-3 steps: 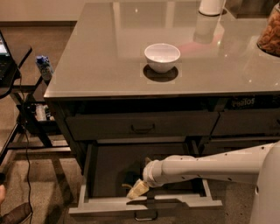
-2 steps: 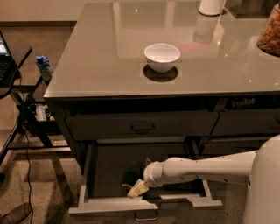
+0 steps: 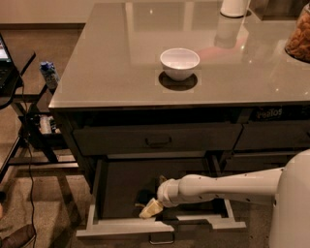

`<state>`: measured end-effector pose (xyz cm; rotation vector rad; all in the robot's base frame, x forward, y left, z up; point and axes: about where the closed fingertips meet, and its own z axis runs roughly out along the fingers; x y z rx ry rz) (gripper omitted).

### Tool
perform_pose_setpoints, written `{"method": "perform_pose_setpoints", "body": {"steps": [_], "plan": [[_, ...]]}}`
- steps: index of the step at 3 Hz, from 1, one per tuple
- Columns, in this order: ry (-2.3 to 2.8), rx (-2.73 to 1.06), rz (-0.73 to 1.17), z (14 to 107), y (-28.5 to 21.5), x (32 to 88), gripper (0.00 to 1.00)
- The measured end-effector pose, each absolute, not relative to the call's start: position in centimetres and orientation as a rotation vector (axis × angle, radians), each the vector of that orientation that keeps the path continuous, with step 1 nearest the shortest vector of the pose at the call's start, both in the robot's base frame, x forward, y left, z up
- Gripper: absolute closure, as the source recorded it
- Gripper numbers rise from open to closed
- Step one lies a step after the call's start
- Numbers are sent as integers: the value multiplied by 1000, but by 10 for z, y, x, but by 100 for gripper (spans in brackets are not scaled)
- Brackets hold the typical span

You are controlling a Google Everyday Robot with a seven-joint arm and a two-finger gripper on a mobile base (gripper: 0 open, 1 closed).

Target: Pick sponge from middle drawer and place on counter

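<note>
The sponge (image 3: 151, 209) sits low in the open middle drawer (image 3: 116, 227), just behind its pale front rim and roughly below the middle of the table's (image 3: 111, 63) front edge. It shows as a dark shape beside the hand's yellowish finger. The hand (image 3: 147, 202) is down in the drawer right against it, at the end of the white arm that comes in from the right. The hand shows clearly against the dark interior; it is fully open and is not holding the sponge. I'd expect the sponge to be very light, soft and squashy, not slippery and in no way fragile. A pinch across its short sides should hold it. On the way up, the closed upper drawer (image 3: 155, 140) and the overhanging front edge of the table are what stand in the way. On top, the white bowl (image 3: 179, 62) sits near the middle, a white container (image 3: 234, 7) at the far edge and a brownish heap (image 3: 299, 36) at the right edge, with bare surface toward the front left corner.
</note>
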<state>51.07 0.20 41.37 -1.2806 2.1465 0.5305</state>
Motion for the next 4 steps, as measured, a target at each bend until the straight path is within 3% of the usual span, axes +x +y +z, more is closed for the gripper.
{"method": "perform_pose_setpoints", "body": {"steps": [4], "plan": [[2131, -1222, 561, 375, 3, 522, 0]]}}
